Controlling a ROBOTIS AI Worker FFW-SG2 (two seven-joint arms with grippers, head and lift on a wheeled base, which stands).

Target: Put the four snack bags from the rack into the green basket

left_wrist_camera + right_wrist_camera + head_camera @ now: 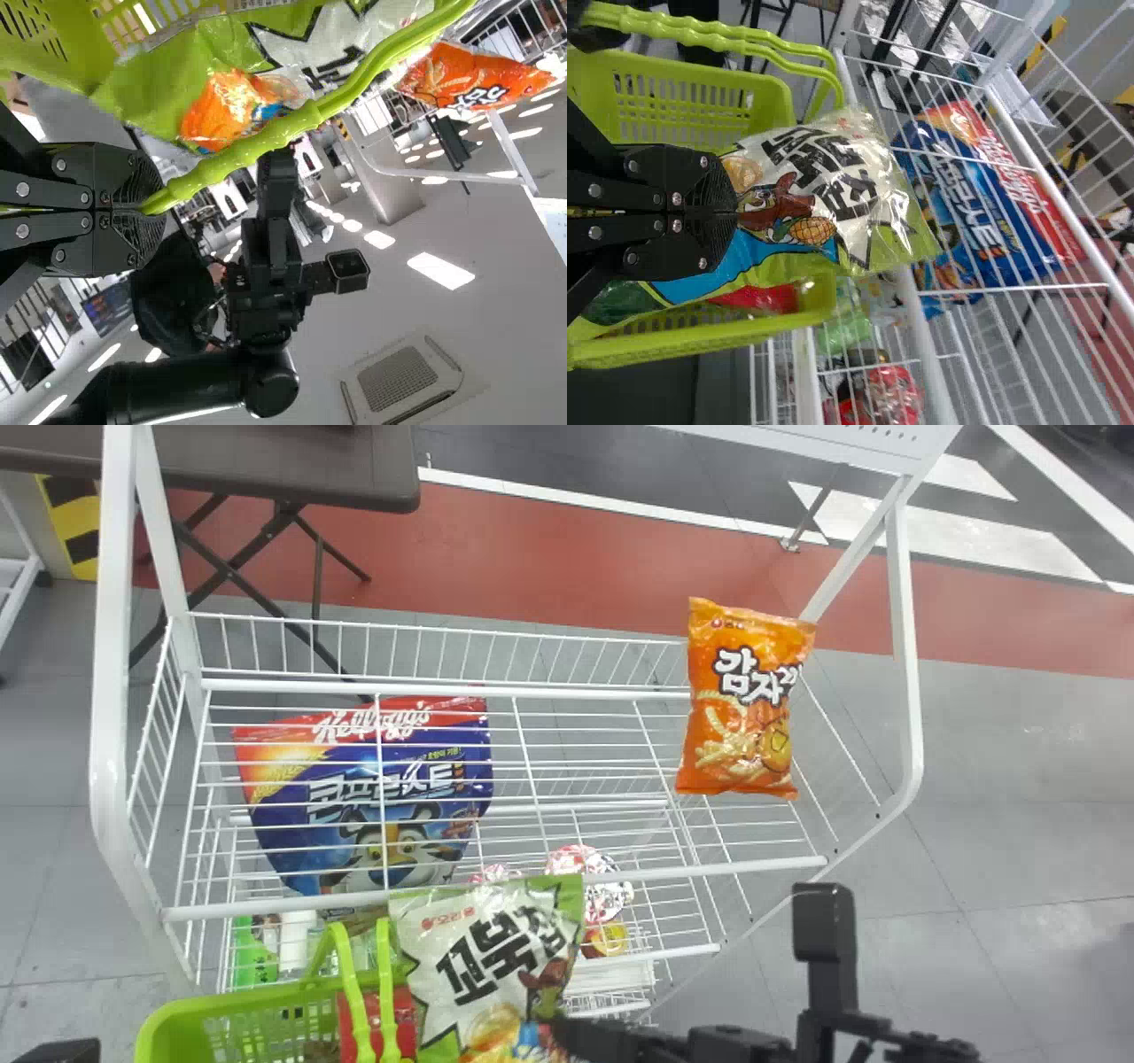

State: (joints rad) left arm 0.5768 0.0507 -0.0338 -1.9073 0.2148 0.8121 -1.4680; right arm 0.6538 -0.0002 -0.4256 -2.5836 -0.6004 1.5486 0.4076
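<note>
Bright ceiling lights point(440, 270) lit the room from above as glare flecked the orange snack bag point(744, 700) and what appeared to be a soft shadow dimmed the gray floor point(1085, 957).

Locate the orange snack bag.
In the head view, the orange snack bag is at the right end of the rack, right of the blue cereal bag.
</note>
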